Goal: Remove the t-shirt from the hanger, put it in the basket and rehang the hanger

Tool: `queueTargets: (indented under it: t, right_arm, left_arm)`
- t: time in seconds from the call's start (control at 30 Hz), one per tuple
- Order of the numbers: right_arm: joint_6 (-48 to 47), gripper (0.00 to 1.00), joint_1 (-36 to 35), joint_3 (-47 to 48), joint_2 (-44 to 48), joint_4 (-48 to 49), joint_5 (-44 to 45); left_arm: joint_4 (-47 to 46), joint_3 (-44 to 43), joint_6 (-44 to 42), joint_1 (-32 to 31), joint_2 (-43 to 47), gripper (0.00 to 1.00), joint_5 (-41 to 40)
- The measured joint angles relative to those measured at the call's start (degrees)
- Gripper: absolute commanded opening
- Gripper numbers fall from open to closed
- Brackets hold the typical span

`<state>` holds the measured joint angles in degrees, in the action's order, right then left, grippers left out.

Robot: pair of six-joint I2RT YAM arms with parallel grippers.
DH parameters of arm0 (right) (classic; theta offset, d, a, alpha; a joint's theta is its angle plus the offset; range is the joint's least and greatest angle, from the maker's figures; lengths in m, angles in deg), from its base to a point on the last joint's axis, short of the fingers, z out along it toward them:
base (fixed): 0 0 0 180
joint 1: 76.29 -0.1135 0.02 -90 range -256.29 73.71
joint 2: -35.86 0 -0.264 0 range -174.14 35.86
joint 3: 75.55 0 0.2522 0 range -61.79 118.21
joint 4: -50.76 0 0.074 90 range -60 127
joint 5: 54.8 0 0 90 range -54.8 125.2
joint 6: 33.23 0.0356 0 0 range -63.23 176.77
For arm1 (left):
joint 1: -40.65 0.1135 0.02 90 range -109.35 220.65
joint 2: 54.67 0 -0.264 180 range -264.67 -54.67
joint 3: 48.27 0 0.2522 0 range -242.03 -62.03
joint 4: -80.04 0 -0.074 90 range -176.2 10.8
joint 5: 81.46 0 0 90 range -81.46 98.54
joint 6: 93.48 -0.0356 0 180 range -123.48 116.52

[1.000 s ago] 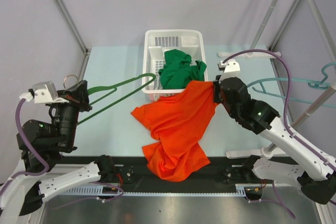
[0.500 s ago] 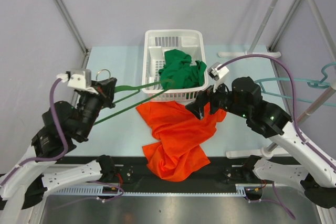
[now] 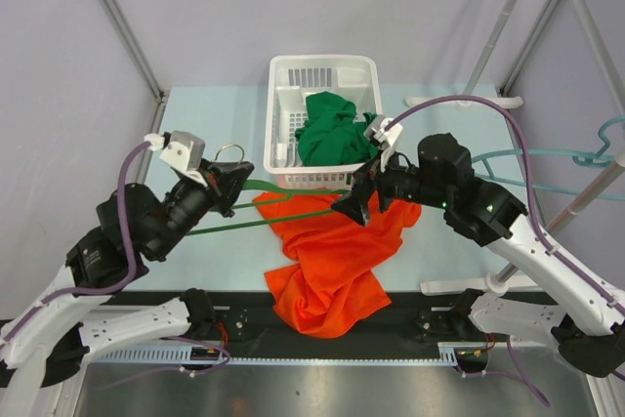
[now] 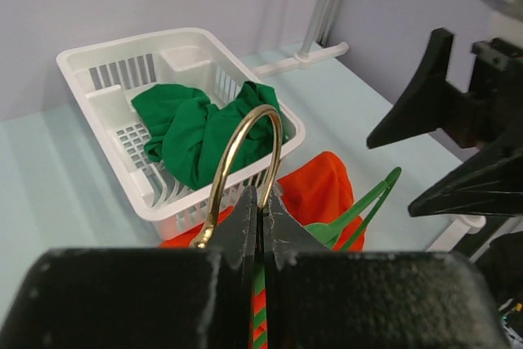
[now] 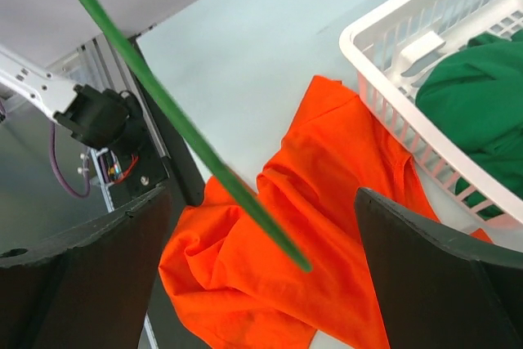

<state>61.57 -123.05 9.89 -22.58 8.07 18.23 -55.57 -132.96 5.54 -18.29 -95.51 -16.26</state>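
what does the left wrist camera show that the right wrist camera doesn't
Only the left wrist: the left gripper shut on the brass hook of the green hanger, and the right gripper seen from outside, open.
Only the right wrist: a black bracket with cables at the table edge, framed by that gripper's own spread fingers.
Both: the orange t-shirt, the white basket, the green garment inside it, and the hanger's green bar.

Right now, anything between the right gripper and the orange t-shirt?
Yes. The green hanger, clamped near its hook by the left gripper, runs a bar diagonally between the fingers of the open right gripper, above the orange t-shirt. Nothing else visible is in the way.
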Motion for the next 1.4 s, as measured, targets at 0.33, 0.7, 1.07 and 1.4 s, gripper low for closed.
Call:
queueTargets:
  t: [0.33, 0.7, 1.07, 1.4]
  right_arm:
    - [-0.3, 0.89, -0.4, -3.0, -0.8, 3.2, -9.8]
    - [-0.2, 0.0, -2.4, -4.2, -1.8, 5.5, -21.5]
    - [2.7, 0.0, -2.5, 0.8, -2.9, -0.3, -6.3]
    - [8.4, 0.0, -6.0, 23.0, -13.7, -1.9, 33.7]
  left_arm:
    - [0.0, 0.0, 1.2, 0.0, 1.9, 0.0, 5.0]
    - [-0.4, 0.0, 2.0, 0.0, 2.8, 0.77, 8.9]
    - [-0.2, 0.8, 4.7, 0.1, 13.7, 1.0, 0.4]
    - [3.5, 4.9, 10.4, 0.1, 24.3, 1.0, -8.1]
